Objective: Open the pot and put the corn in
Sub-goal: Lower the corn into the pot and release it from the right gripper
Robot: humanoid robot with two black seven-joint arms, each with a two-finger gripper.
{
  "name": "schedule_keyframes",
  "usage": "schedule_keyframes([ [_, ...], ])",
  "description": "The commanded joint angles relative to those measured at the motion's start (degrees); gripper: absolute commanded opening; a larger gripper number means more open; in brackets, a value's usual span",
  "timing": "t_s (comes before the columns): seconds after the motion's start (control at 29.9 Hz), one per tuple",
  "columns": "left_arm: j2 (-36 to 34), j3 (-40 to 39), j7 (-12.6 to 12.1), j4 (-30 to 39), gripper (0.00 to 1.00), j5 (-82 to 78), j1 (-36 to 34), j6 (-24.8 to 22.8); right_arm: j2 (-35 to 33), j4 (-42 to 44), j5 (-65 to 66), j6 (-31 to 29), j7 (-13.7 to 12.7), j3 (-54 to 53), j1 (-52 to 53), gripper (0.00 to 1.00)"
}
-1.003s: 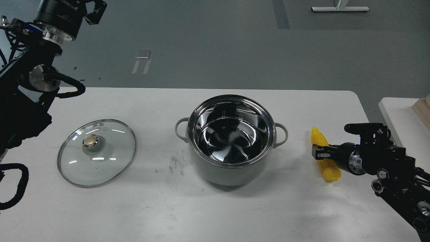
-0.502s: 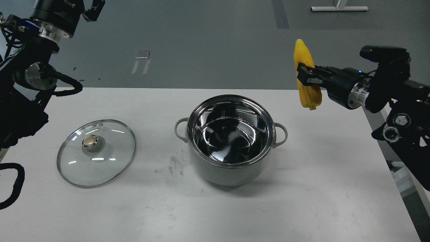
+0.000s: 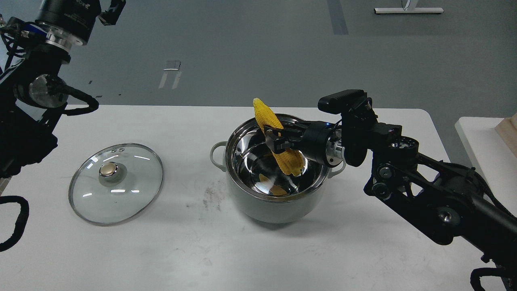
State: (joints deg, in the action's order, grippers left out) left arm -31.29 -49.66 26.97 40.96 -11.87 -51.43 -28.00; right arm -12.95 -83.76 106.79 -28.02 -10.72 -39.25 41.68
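Note:
The pale grey-green pot [image 3: 262, 202] stands open in the middle of the white table, its shiny steel inside showing. Its glass lid [image 3: 116, 182] with a gold knob lies flat on the table to the left. My right gripper [image 3: 277, 138] is shut on the yellow corn [image 3: 287, 160] and holds it tilted over the pot's mouth, the thick end dipping inside, the tip up above the far rim. My left gripper [image 3: 113, 11] is raised at the top left, far from the pot; its fingers are not clear.
The table [image 3: 363, 242] has its right edge near my right arm. A second white surface [image 3: 480, 137] with a wooden piece stands at the far right. A dark smudge marks the table left of the pot.
My right gripper took the corn off the table at the right, lifted it high, then carried it left and down over the pot. The left arm barely moved.

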Motion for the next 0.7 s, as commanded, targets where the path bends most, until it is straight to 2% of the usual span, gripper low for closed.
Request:
schedule_keyframes([
  [0.0, 0.2, 0.0, 0.0, 0.0, 0.98, 0.0, 0.0, 0.0, -0.2, 1.4, 0.3, 0.0, 0.1, 1.7, -0.4, 0.23],
  [0.03, 0.2, 0.0, 0.0, 0.0, 0.98, 0.0, 0.0, 0.0, -0.2, 1.8, 0.4, 0.0, 0.1, 2.2, -0.4, 0.29],
  [0.1, 0.2, 0.0, 0.1, 0.0, 0.98, 0.0, 0.0, 0.0, -0.2, 1.7, 0.4, 0.0, 0.1, 2.5, -0.4, 0.34],
  [0.23, 0.2, 0.0, 0.2, 0.0, 0.98, 0.0, 0.0, 0.0, -0.3, 1.8, 0.4, 0.0, 0.1, 2.8, 0.0, 0.39],
  [0.3, 0.2, 0.0, 0.2, 0.0, 0.98, 0.0, 0.0, 0.0, -0.4, 1.7, 0.4, 0.0, 0.1, 2.9, 0.2, 0.58],
  [0.43, 0.1, 0.0, 0.2, 0.0, 0.98, 0.0, 0.0, 0.0, -0.4, 1.7, 0.4, 0.0, 0.1, 2.8, 0.2, 0.7],
  [0.5, 0.2, 0.0, 0.2, 0.0, 0.98, 0.0, 0.0, 0.0, -0.4, 1.7, 0.4, 0.0, 0.2, 2.8, 0.2, 0.81],
  [0.67, 0.2, 0.0, 0.2, 0.0, 0.98, 0.0, 0.0, 0.0, -0.3, 1.7, 0.4, 0.0, 0.3, 2.8, 0.1, 0.91],
])
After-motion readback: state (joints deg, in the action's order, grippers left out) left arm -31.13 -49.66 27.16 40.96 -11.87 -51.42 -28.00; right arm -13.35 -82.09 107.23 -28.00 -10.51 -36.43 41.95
